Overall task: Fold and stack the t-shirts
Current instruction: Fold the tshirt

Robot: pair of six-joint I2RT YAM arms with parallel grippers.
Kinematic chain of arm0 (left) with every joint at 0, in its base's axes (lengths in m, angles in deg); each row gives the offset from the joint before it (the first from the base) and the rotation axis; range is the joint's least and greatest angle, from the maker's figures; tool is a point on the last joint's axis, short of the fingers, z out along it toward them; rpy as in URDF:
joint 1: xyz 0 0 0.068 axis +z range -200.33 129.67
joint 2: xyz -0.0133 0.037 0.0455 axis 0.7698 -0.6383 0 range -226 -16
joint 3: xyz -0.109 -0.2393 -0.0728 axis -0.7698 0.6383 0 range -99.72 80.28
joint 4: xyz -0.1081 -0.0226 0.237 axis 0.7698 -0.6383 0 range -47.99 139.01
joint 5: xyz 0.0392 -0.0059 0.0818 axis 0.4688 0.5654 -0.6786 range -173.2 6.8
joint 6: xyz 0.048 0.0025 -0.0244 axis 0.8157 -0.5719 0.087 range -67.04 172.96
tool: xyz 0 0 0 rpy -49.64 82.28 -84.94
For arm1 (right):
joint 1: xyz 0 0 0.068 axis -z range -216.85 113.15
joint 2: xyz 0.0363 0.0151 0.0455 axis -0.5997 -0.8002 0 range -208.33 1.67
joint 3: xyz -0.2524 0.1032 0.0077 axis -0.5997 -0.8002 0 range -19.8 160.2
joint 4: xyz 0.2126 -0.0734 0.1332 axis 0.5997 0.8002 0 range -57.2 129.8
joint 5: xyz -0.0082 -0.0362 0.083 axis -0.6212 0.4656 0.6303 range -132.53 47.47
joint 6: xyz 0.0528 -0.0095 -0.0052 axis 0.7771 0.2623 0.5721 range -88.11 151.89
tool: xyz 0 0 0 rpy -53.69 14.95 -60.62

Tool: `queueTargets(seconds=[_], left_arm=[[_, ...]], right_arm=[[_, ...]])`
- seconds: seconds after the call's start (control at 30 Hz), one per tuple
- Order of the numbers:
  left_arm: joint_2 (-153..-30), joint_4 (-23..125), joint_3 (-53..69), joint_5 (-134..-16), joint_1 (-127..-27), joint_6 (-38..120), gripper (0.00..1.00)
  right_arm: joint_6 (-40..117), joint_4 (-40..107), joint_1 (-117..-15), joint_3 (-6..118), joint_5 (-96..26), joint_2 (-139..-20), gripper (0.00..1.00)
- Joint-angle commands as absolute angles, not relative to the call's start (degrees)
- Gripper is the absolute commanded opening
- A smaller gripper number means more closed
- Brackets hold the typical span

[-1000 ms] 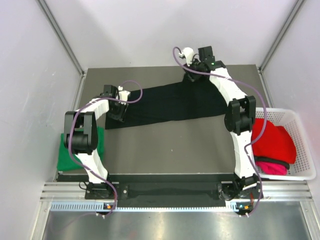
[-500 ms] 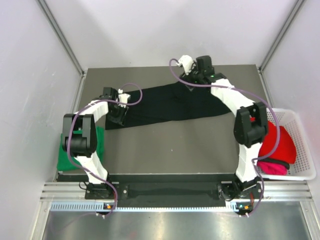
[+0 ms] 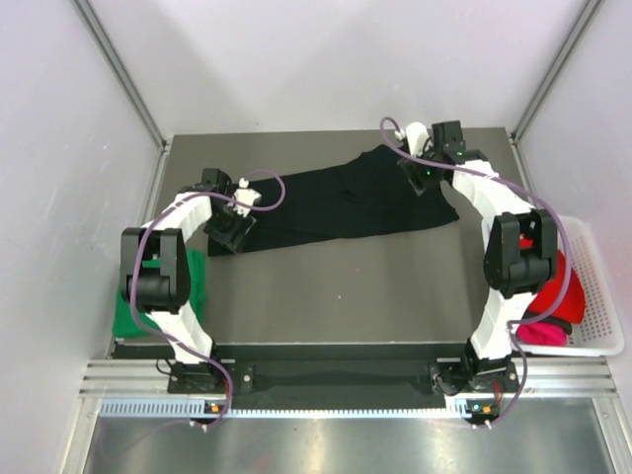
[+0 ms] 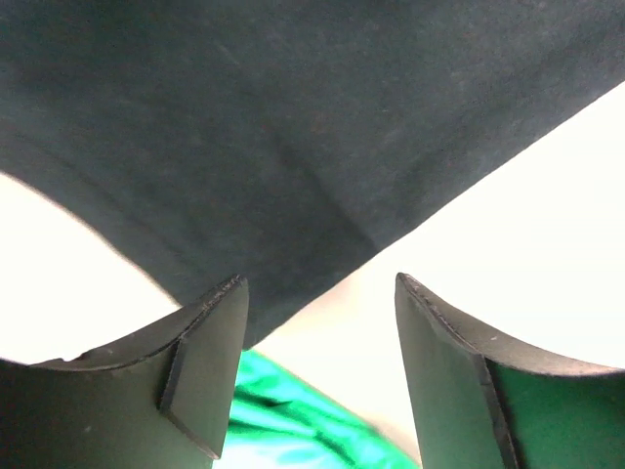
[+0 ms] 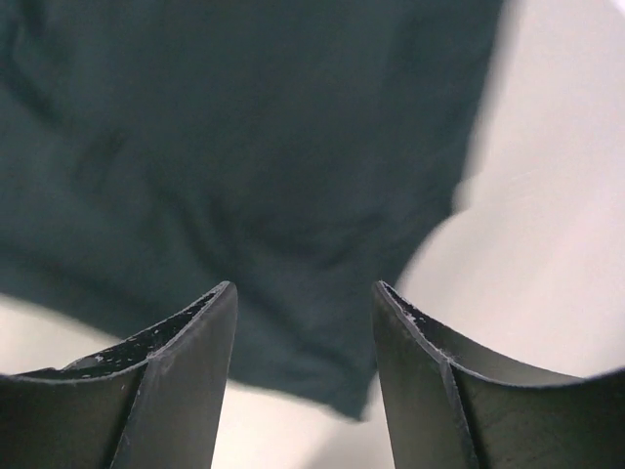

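Note:
A large black t-shirt [image 3: 336, 202] lies spread in a long band across the middle of the table. My left gripper [image 3: 229, 225] hovers over its left corner, open. In the left wrist view the black t-shirt [image 4: 293, 127] fills the top, its corner reaches beside the left finger, and my left gripper [image 4: 317, 283] holds nothing. My right gripper [image 3: 423, 176] is over the shirt's right end, open. In the right wrist view the black t-shirt [image 5: 254, 166] lies under my right gripper [image 5: 303, 288], with nothing between the fingers. A green t-shirt [image 3: 126, 311] lies folded at the table's left edge.
A white mesh basket [image 3: 600, 296] stands off the table's right side, holding a red t-shirt [image 3: 561, 281] and a pink one [image 3: 538, 334], partly hidden by my right arm. The green t-shirt [image 4: 293, 415] shows between the left fingers. Grey walls close in left and right.
My right gripper has opened, let go of the shirt's far edge and swung right to its right end. The left gripper has opened over the left corner.

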State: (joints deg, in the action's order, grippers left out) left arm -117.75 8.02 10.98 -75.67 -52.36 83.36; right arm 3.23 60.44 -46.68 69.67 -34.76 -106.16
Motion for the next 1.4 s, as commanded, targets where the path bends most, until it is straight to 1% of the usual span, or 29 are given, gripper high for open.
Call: queueTargets(seconds=[0.0,0.1,0.27,0.4,0.53,0.67,0.83,0.87,1.0,1.07,1.13,1.17,1.2,1.23,1.27,1.33,1.37], left_arm=[[-117.76,5.16,6.81,-77.04,-52.35,90.22,0.67],[-121.19,3.05,3.91,-77.83,-52.27,94.26,0.67],[-126.64,-1.76,0.31,-79.15,-52.27,95.68,0.67],[-125.96,-6.53,0.12,-76.7,-52.36,96.12,0.67],[-124.37,-5.57,2.32,-77.74,-52.44,96.47,0.68],[-126.03,-5.22,2.84,-79.41,-52.44,96.12,0.68],[-127.53,-0.39,4.78,-82.67,-52.97,95.24,0.69],[-128.23,1.53,5.39,-85.1,-52.97,95.07,0.69],[-129.55,4.27,6.19,-86.27,-53.41,94.71,0.66],[-129.47,5.85,7.24,-87.41,-53.76,94.62,0.64],[-129.12,8.75,8.29,-89.34,-54.29,94.62,0.59],[-128.77,9.63,9.34,-89.7,-54.46,94.62,0.49],[-128.68,10.16,9.7,-90.05,-54.64,94.62,0.42],[-128.68,10.95,10.05,-90.75,-54.81,94.28,0.37],[-128.68,11.39,11.01,-91.28,-54.99,94.1,0.25],[-128.24,12.36,12.25,-92.33,-55.69,94.01,0.15],[-127.37,12.36,13.47,-92.6,-56.04,94.1,0.07]], right_arm=[[5.17,63.74,-47.05,65.38,-30.14,-101.96,0.57],[6.14,63.65,-47.05,62.65,-29.09,-98.89,0.58],[6.58,63.21,-46.96,59.48,-27.94,-96.5,0.58],[6.58,63.91,-46.0,59.65,-27.85,-95.27,0.58],[6.58,64.53,-45.2,60.53,-27.33,-95.62,0.58],[7.55,65.14,-44.85,61.15,-26.01,-95.98,0.58],[8.43,64.53,-44.94,59.66,-25.48,-94.92,0.59],[8.43,64.44,-44.85,59.48,-25.48,-94.83,0.59],[8.43,64.18,-44.94,58.52,-25.57,-94.04,0.59],[8.43,64.18,-44.94,58.08,-25.48,-93.43,0.59],[8.51,64.09,-44.85,57.64,-25.39,-92.72,0.59],[8.6,64.18,-44.85,57.46,-25.39,-92.55,0.59],[8.6,64.0,-44.85,57.29,-25.48,-92.37,0.59],[8.78,63.74,-44.76,56.67,-25.57,-92.02,0.59],[9.13,63.3,-44.85,56.32,-26.78,-91.93,0.59],[9.92,62.86,-44.76,55.53,-28.02,-92.19,0.59],[10.1,62.77,-44.67,55.26,-28.2,-92.28,0.59]])
